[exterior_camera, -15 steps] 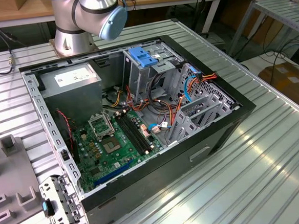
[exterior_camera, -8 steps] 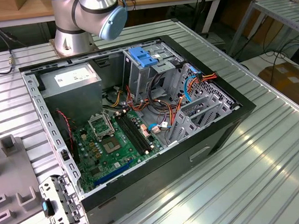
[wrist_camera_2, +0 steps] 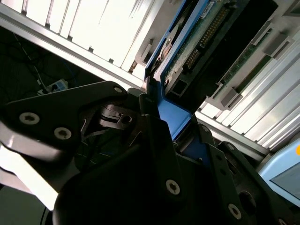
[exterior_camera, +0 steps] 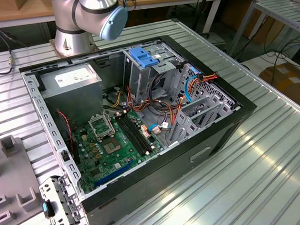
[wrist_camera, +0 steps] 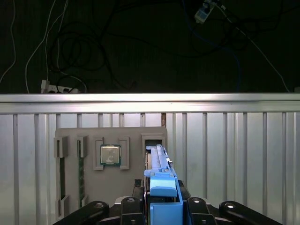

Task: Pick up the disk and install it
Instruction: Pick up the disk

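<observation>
The disk (wrist_camera: 158,161) is held on edge above a grey holder tray (wrist_camera: 133,180) on the ribbed metal table, its blue side rail facing the camera in the first wrist view. My gripper (wrist_camera: 161,208) is shut on the disk's near end, one black finger on each side of the blue rail. In the second wrist view the disk (wrist_camera_2: 187,47) shows its green circuit-board underside and blue rail, which runs down between the fingers (wrist_camera_2: 154,136) of the gripper (wrist_camera_2: 173,119). The open computer case (exterior_camera: 233,118) lies on its side on the table in the exterior view.
The holder tray carries a processor chip (wrist_camera: 110,154) and a memory stick (wrist_camera: 80,173). Inside the case are a grey power supply (exterior_camera: 73,82), a motherboard (exterior_camera: 111,141), loose cables and a drive cage topped by a light-blue bracket (exterior_camera: 143,56). The arm's base (exterior_camera: 75,38) stands behind the case.
</observation>
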`<state>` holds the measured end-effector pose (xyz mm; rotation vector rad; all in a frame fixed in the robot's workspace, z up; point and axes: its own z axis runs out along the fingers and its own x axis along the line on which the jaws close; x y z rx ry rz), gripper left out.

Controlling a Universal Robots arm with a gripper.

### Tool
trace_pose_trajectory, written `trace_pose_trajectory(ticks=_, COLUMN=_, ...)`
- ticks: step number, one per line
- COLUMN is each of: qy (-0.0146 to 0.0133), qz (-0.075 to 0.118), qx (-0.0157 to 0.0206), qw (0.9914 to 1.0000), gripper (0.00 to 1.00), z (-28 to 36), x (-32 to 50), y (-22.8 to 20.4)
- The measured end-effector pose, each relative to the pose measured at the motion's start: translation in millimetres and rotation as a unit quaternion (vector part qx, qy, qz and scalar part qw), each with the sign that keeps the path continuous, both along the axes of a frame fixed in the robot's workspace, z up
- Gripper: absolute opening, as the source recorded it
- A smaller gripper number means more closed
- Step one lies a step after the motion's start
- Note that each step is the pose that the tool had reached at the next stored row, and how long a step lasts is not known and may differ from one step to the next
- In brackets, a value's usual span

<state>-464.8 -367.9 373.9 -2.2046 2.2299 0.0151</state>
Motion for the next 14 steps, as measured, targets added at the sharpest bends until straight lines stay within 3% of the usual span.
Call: trace_pose_trajectory(ticks=14, qy=0.0000, qz=0.000, qx=0.0000, qw=1.00000, gripper=0.37, z=3.5, x=0.0, y=0.0)
